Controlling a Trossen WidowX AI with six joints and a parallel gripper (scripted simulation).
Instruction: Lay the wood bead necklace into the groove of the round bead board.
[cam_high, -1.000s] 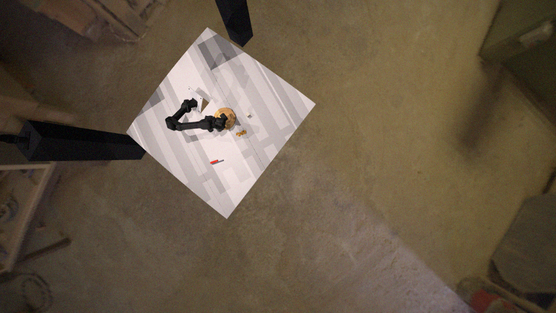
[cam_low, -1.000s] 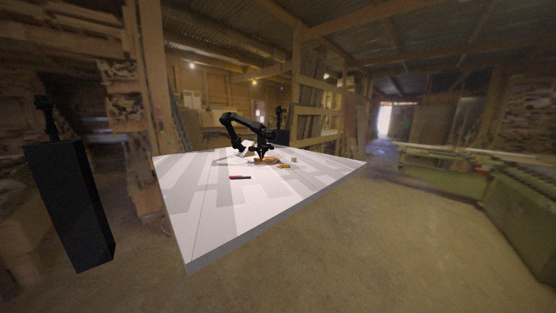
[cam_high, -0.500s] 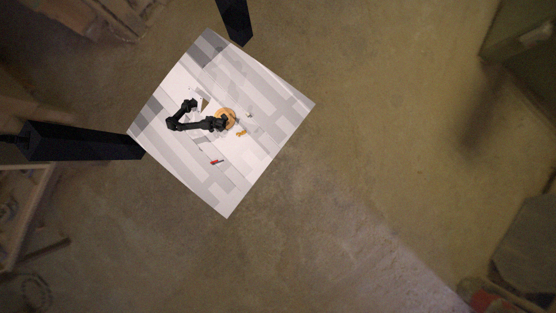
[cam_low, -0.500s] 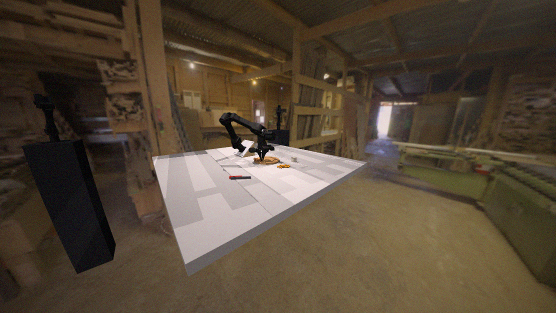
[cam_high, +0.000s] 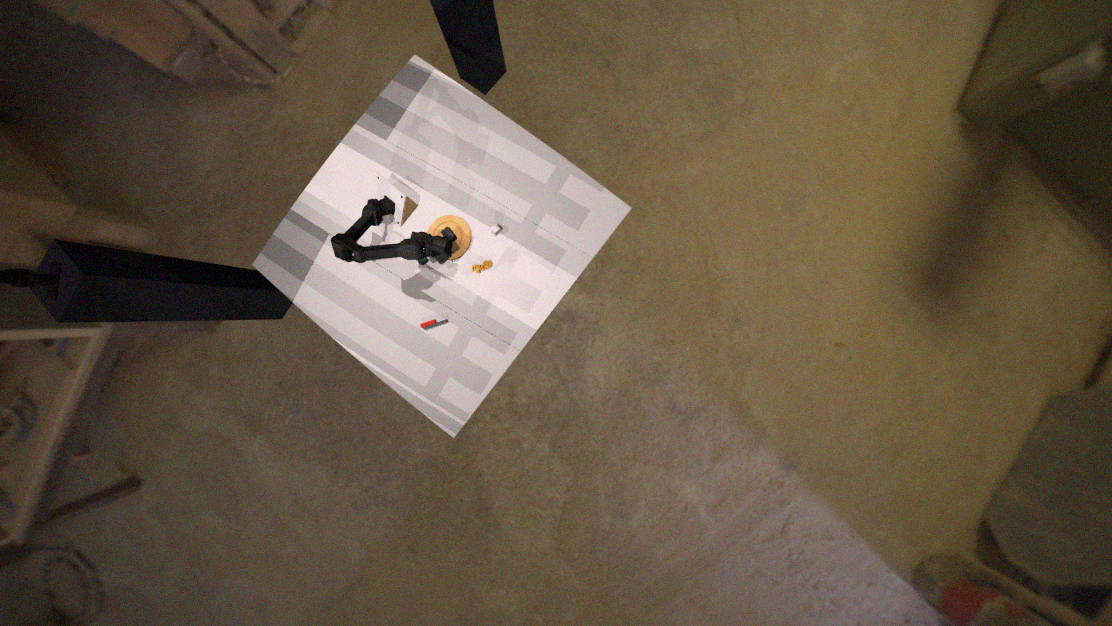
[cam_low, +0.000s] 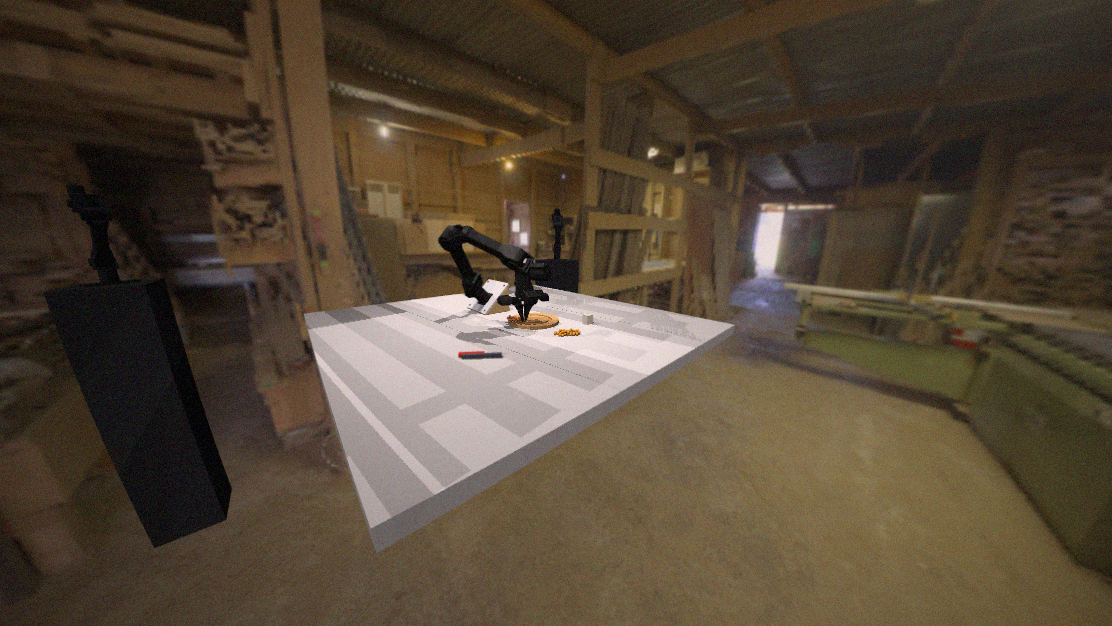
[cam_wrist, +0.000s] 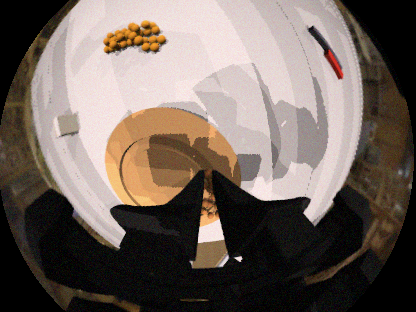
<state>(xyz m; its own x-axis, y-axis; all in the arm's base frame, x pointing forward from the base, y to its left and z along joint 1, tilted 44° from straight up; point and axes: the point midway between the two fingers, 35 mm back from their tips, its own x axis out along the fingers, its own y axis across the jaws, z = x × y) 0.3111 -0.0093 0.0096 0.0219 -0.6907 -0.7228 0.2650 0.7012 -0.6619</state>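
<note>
The round bead board (cam_high: 465, 227) (cam_low: 554, 320) (cam_wrist: 150, 119) is light wood with a ring-shaped groove and lies flat. My gripper (cam_low: 524, 319) (cam_wrist: 207, 174) is low over the board, off to one side of its middle, fingers nearly together. The wood bead necklace (cam_wrist: 210, 208) has small brown beads; it shows in the gap between the fingers in the wrist view, and the fingertips appear shut on a part of it. Several of its beads are behind the tips, over the board near its rim. The fingers hide the rest, so how much is in the groove cannot be told.
A heap of orange beads (cam_high: 483, 266) (cam_low: 567, 332) (cam_wrist: 132, 36) lies beyond the board. A small grey block (cam_high: 497, 229) (cam_low: 587, 318) (cam_wrist: 68, 124) stands beside it. A red and dark bar (cam_high: 433, 323) (cam_low: 479, 355) (cam_wrist: 326, 51) lies farther off. A white panel (cam_low: 490, 296) leans near the arm's base.
</note>
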